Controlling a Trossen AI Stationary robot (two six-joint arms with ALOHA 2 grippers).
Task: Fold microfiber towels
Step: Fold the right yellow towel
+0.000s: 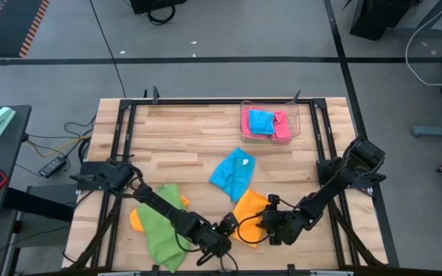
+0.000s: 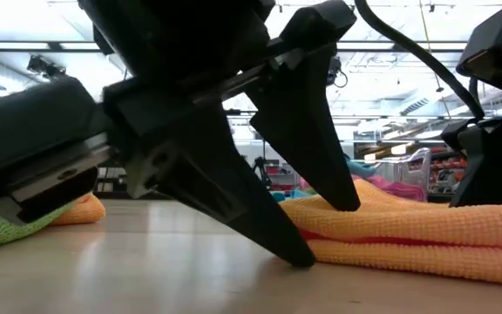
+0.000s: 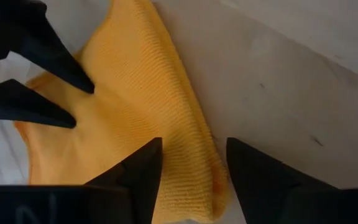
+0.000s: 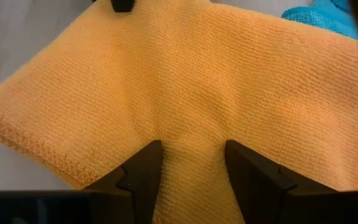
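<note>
Both grippers on my orange towel [image 1: 249, 207].
Left gripper [image 3: 191, 163] straddles its folded edge, jaws spread; right gripper [image 4: 191, 163], also open, straddles its middle.

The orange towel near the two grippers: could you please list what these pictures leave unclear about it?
- Orange towel, high view: parts of its left and right sides are hidden by the left gripper and right gripper.
- Low view: the left arm blocks the towel's left part.
- Wrist views: the picture edges cut the towel off.
- Second orange cloth, high view: mostly under the green towel.
</note>
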